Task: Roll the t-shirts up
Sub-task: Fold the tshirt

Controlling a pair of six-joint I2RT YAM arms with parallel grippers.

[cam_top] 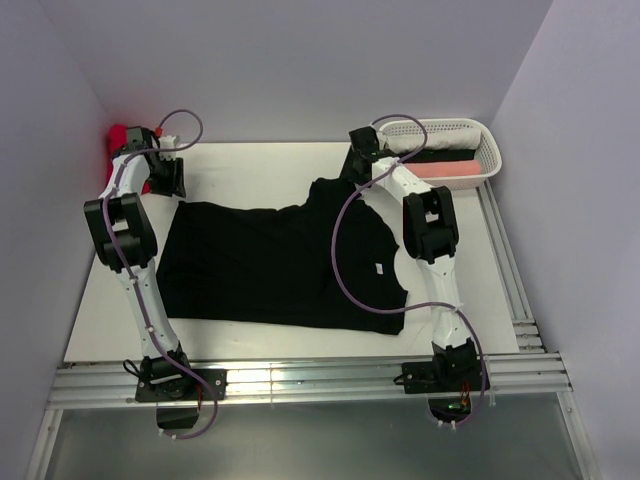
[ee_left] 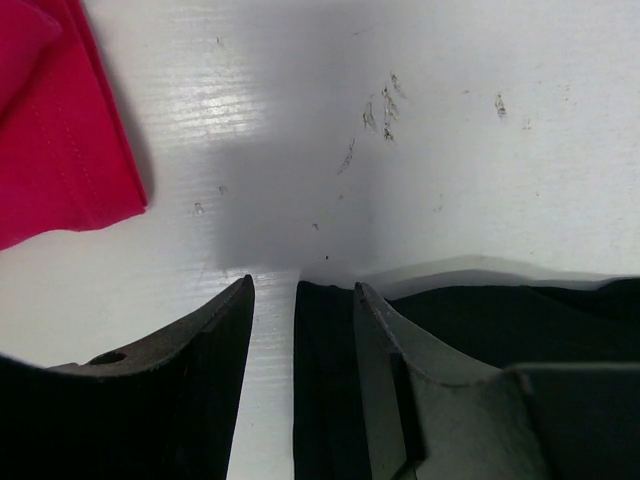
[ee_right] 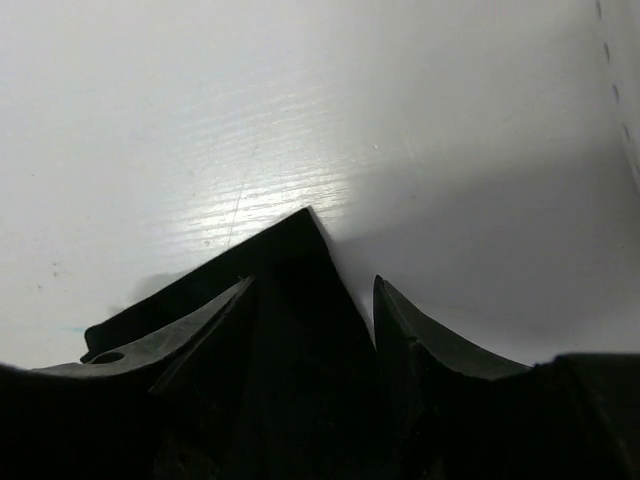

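Note:
A black short-sleeved t-shirt (cam_top: 270, 265) lies spread flat on the white table (cam_top: 250, 160), its small white tag (cam_top: 380, 268) facing up. My left gripper (cam_top: 168, 185) is at the shirt's far left corner. In the left wrist view it (ee_left: 304, 283) stands open, with the black cloth edge (ee_left: 325, 380) lying loose between the fingers and a strip of bare table beside it. My right gripper (cam_top: 358, 150) is at the far right corner. It (ee_right: 313, 281) is open too, with a pointed cloth corner (ee_right: 300, 250) flat on the table between its fingers.
A red t-shirt (cam_top: 118, 135) lies bunched in the far left corner by the wall, close to the left gripper (ee_left: 60, 130). A white basket (cam_top: 490, 150) at the far right holds a white roll (cam_top: 440, 133) and a pink roll (cam_top: 445, 168). Metal rails (cam_top: 300, 380) run along the near edge.

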